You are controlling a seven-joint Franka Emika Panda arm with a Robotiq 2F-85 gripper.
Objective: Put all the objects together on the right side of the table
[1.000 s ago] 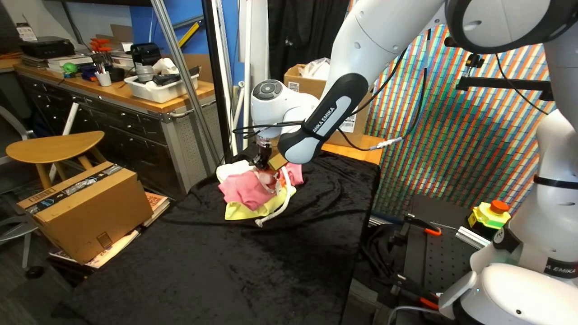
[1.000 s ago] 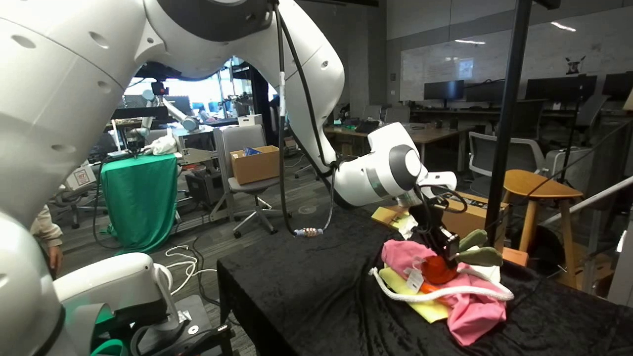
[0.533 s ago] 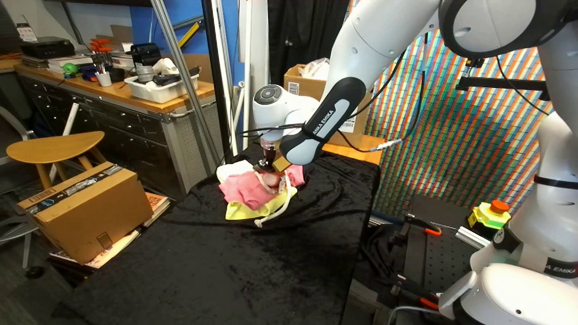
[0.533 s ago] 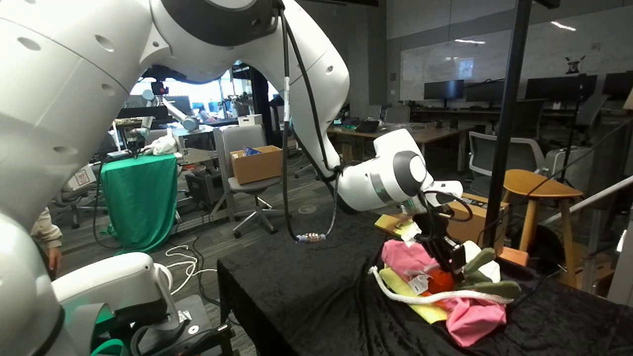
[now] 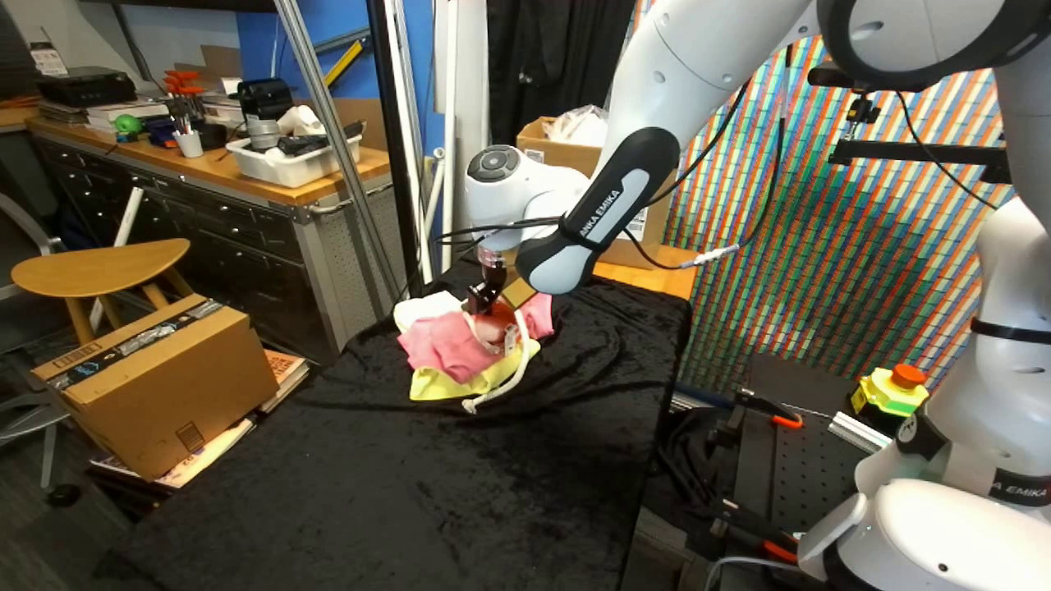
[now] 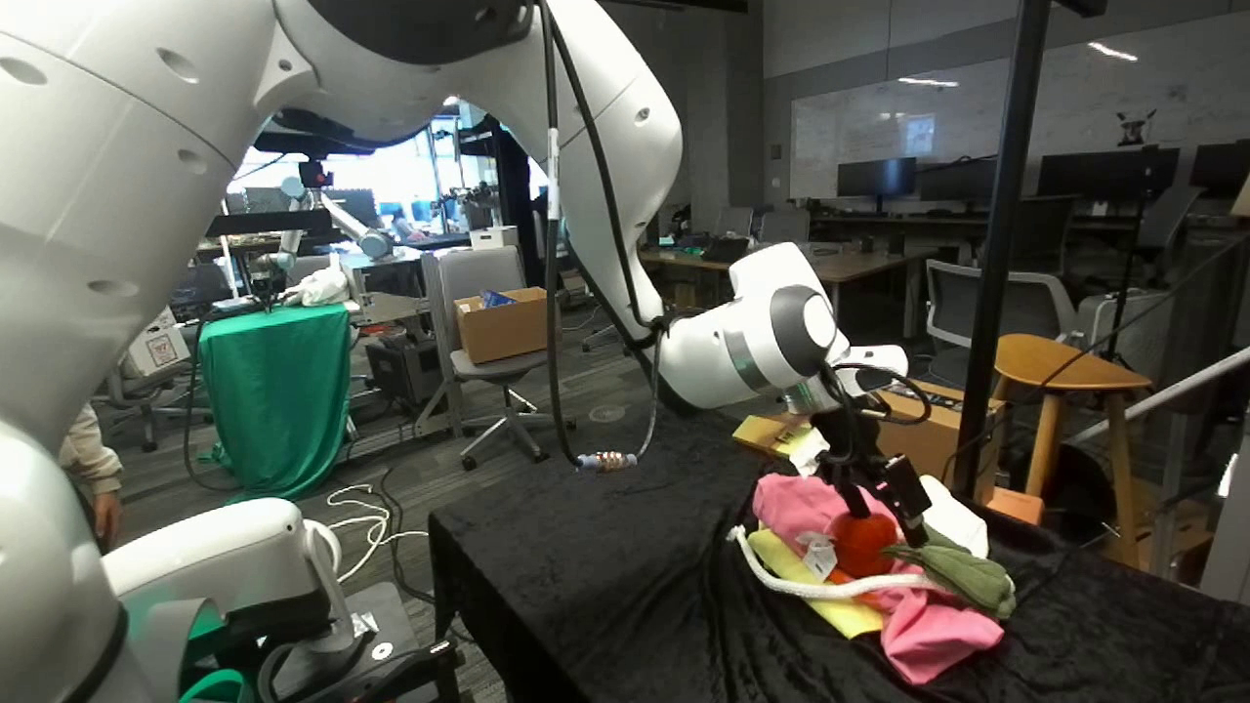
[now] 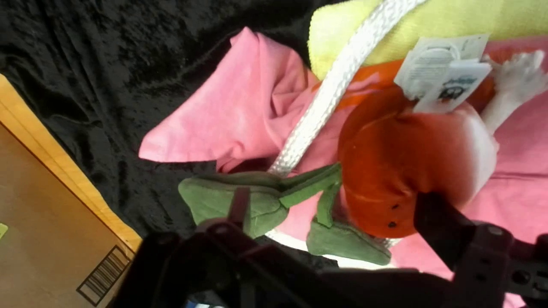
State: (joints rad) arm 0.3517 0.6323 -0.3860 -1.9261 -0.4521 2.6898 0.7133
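A robot gripper (image 7: pixel 334 202) with its jaws spread wide and nothing in their grasp hangs low over a red-and-white plush toy (image 7: pixel 402 158) atop a heap (image 5: pixel 460 349) of soft goods on a black-draped worktop (image 5: pixel 493 492). In the wrist view, one finger (image 7: pixel 445 226) overlaps the toy's round body while the other crosses in front of its green limbs (image 7: pixel 209 199); whether either makes contact cannot be told. A white tag (image 7: pixel 449 79) juts from the toy, and an orange item (image 7: pixel 382 72), mostly covered, shows just beside it on a rumpled pink cloth (image 7: pixel 235 111). A yellow-green cloth (image 7: pixel 505 19) peeks out along one side of the heap, a cream-white cloth (image 6: pixel 955 517) along the opposite side. A white rope (image 6: pixel 815 589) curves across the pink and yellow-green cloths and runs out of sight behind the green limbs; in both exterior views one end lies past the cloths on the black fabric. In an exterior view, the heap lies toward the far end of the worktop, with a tall cardboard box (image 5: pixel 566 152) behind it and a taped carton (image 5: pixel 172 394) resting on books (image 5: pixel 283 373) beside the worktop, near a wooden stool (image 5: pixel 98 267).
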